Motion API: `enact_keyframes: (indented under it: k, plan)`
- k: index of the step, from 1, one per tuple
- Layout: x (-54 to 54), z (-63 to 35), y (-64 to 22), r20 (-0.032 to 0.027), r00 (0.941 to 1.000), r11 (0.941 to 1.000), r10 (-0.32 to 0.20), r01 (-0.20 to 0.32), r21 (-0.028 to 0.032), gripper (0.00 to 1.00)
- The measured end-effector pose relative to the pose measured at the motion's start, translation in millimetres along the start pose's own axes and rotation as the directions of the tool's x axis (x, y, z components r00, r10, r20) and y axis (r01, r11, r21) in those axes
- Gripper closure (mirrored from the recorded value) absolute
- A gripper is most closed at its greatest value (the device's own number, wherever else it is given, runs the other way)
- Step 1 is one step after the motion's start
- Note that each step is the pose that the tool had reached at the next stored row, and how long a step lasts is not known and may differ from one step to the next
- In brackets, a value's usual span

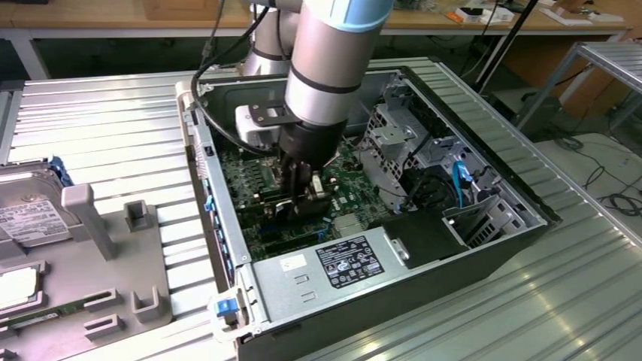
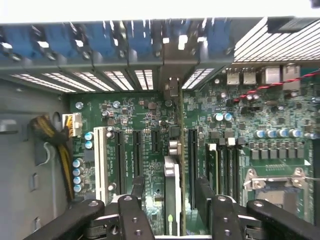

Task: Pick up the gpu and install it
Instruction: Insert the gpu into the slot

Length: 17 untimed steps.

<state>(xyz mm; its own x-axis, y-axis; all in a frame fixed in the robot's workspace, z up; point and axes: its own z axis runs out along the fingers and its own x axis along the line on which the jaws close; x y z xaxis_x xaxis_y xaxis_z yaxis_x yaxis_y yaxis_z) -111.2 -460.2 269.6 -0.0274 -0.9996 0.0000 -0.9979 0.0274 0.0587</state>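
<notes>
The one arm reached down into the open computer case (image 1: 471,162), which lay on its side on the ribbed metal table (image 1: 110,128). Its gripper (image 2: 170,200) hung low over the green motherboard (image 2: 150,112), and in the wrist view its two black fingers (image 2: 134,192) stood spread apart, one on either side of the gpu (image 2: 172,177) with a gap showing between each finger and the card. It had hold of nothing.

The gpu stood upright on its edge among the expansion slots, seen edge-on, with its silver end bracket (image 2: 171,67) lined up against the row of rear slot covers. I counted one white slot (image 2: 101,160) and four dark slots beside the card. Further along the board, a group of narrow memory slots (image 2: 222,167) lay near one metal CPU socket (image 2: 272,185).

In the exterior view, one power supply (image 1: 326,267) with a black label sat at the near end of the case. At the exterior view's left, one hard drive (image 1: 30,214) with a white label rested in a grey fixture (image 1: 101,301).
</notes>
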Motion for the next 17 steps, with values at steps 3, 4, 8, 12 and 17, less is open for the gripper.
enact_keyframes:
  k: [3,4,8,12,17]
  plan:
    - [0.0,-16.7,1.0,0.0002,1.0000,1.0000,0.000,0.000,0.0001,0.47]
    - [0.0,-20.4,1.2,0.0000,1.0000,1.0000,0.000,0.000,0.0000,0.47]
    - [0.0,-30.0,1.8,0.0013,1.0000,1.0000,0.000,0.000,0.0001,0.47]
    - [0.0,-30.1,1.8,0.0010,1.0000,1.0000,0.000,0.000,0.0000,0.49]
    - [0.0,-30.1,1.8,0.0010,1.0000,1.0000,0.000,0.000,0.0000,0.80]
